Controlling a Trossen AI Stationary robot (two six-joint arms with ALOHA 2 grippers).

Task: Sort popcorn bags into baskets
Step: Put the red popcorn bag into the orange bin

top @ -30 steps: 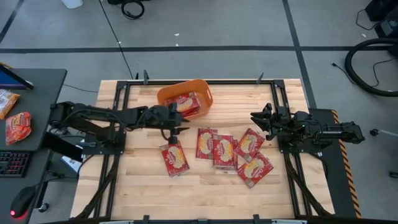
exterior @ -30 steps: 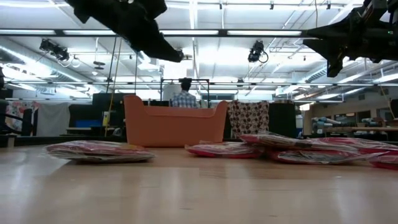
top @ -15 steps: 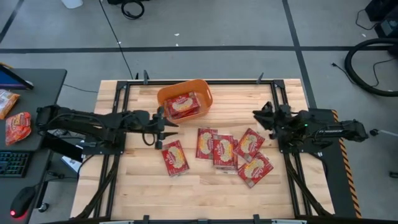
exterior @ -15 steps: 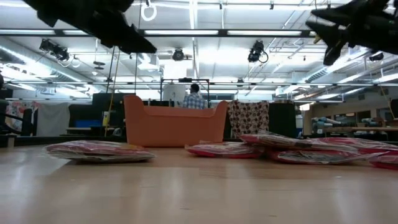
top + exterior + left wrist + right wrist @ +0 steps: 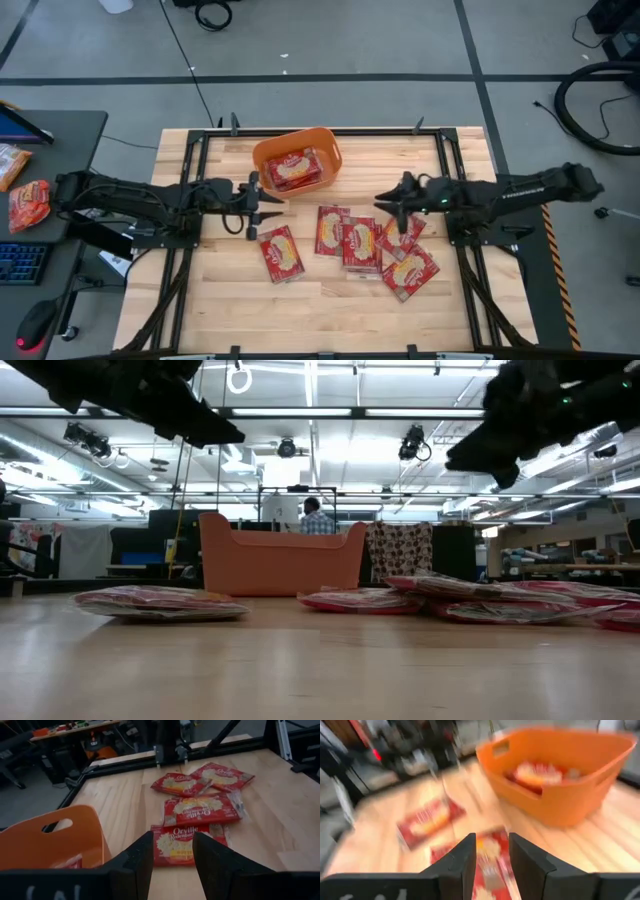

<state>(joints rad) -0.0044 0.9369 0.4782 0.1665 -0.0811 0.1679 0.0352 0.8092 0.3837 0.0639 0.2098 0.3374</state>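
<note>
The orange basket (image 5: 297,156) stands at the table's far middle with a few red popcorn bags (image 5: 294,169) lying inside. Several red bags lie flat on the table: one alone (image 5: 281,252), then a loose overlapping cluster (image 5: 360,242) toward the right. My left gripper (image 5: 262,208) is open and empty above the table, just left of and nearer than the basket; its wrist view (image 5: 172,837) looks across the bags (image 5: 192,840). My right gripper (image 5: 392,208) is open and empty above the cluster's right part; its wrist view (image 5: 491,840) faces the basket (image 5: 560,775).
Black metal rails (image 5: 190,230) run along the table's left and right sides. A side desk (image 5: 40,190) off the left edge holds more packets and a keyboard. A person (image 5: 318,518) stands far behind the table. Bare wood lies along the near edge (image 5: 320,320).
My left gripper has drawn back from the basket's near rim toward the table's left edge and now holds still. My right gripper has swung from the table's right edge toward the left, out over the cluster of bags. The bags on the table have not moved.
</note>
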